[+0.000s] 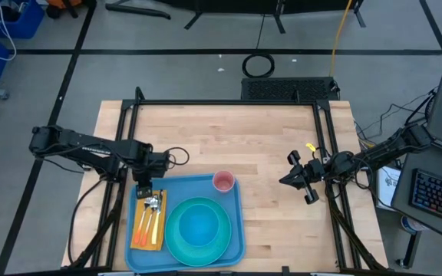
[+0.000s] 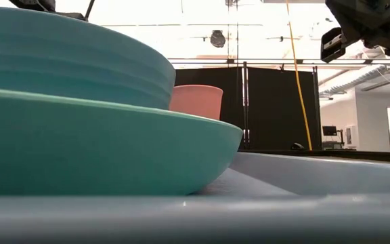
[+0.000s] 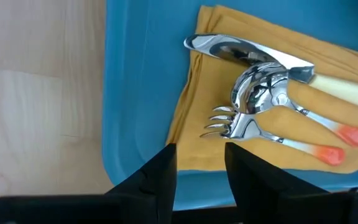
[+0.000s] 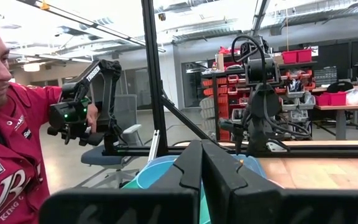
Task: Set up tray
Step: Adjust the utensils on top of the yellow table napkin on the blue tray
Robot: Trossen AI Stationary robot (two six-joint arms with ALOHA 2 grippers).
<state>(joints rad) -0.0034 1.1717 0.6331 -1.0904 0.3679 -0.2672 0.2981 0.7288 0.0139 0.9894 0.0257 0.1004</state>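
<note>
Nearest my low camera is the teal plate [image 2: 80,146], filling the lower left of that view, with the bowl [image 2: 66,57] stacked on it and the pink cup [image 2: 196,100] just behind. From above, the tray [image 1: 238,230] lies at the front of the worktop [image 1: 267,146], left of centre, reaching almost to the front edge.

I judge the setup nearly finished. Plate and bowl sit in the tray's middle, the cup stands at its far right corner, and a yellow napkin [image 1: 138,230] lies along its left side. On the napkin rest a knife [image 3: 253,55], a spoon [image 3: 263,94] and a fork [image 3: 241,127], bunched together and overlapping rather than laid in a neat row. I see nothing loose on the worktop waiting to go in, so what remains, if anything, is tidying the cutlery and pulling my arms clear.

My left hand [image 3: 199,171] hangs over the tray's far left corner, just above the napkin's end, pointing down. Its fingers [image 3: 160,174] are spread a little with nothing between them; the fork's tines lie just ahead.

My right hand [image 1: 291,178] waits above bare worktop, well apart from the tray on its right, pointing towards it, fingers pressed together and empty.
</note>
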